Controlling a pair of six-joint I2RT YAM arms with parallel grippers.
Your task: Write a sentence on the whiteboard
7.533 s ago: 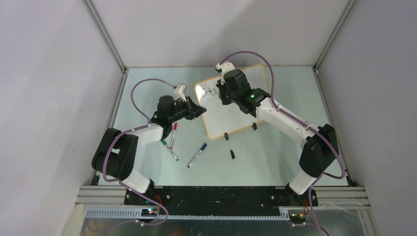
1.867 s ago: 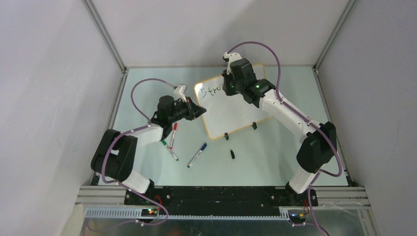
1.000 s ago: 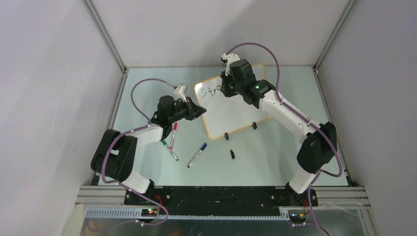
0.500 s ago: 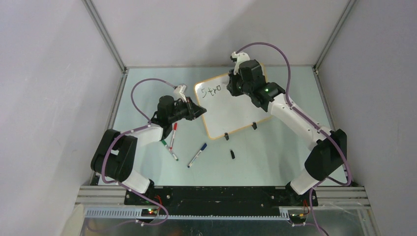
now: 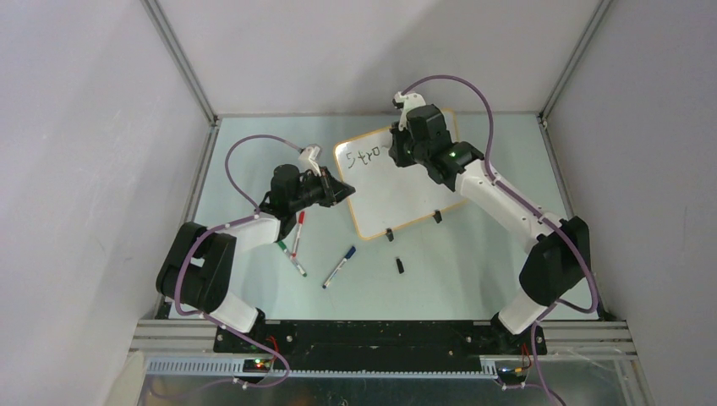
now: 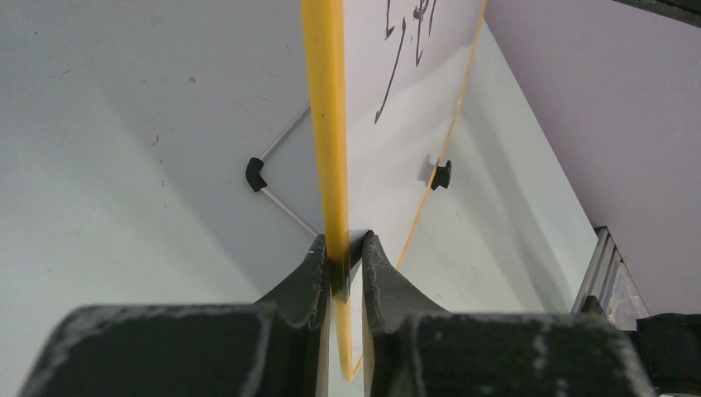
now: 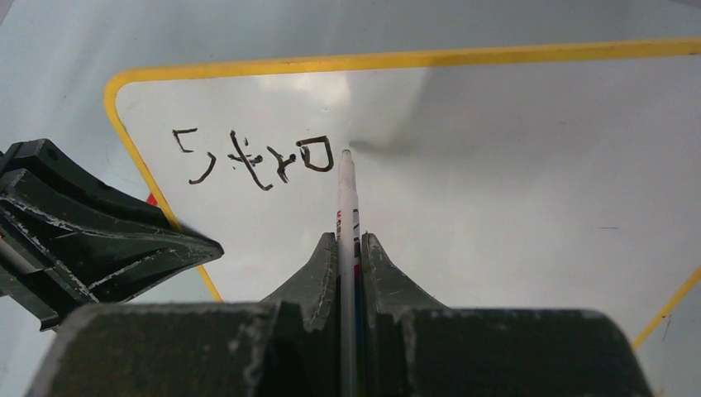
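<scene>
Whiteboard [image 5: 406, 182] lies at the far middle of the table [image 5: 473, 271], skewed, with its two clip feet [image 5: 389, 234] on the near edge. The left gripper [image 6: 340, 265] has its jaws clamped on the yellow rim at the board's left side and steadies it. The right gripper [image 7: 349, 248] has its jaws clamped on a pen [image 7: 345, 194], which points away from the wrist.

Lettering [image 7: 252, 157] reads "Stro" in the top left corner. The pen tip sits just right of the "o". We cannot tell whether it touches the surface.

Step in hand, as we judge it, is the next letter of the first word.
- We would start close beside the "o" and hold the same baseline.
- Light, even pressure; a hard push could skid the board against the left clamp.
- Strokes about the size of the letters already there, with room left to the right rim.

Around: a red marker [image 5: 298, 233], a green marker [image 5: 292, 260], a blue marker [image 5: 339, 267] and a black cap [image 5: 400, 266] lie loose on the table, nearer the arm bases and well apart from the writing.

In the way: nothing on the board ahead of the pen. The left gripper sits near the first letter, away from the writing direction.
</scene>
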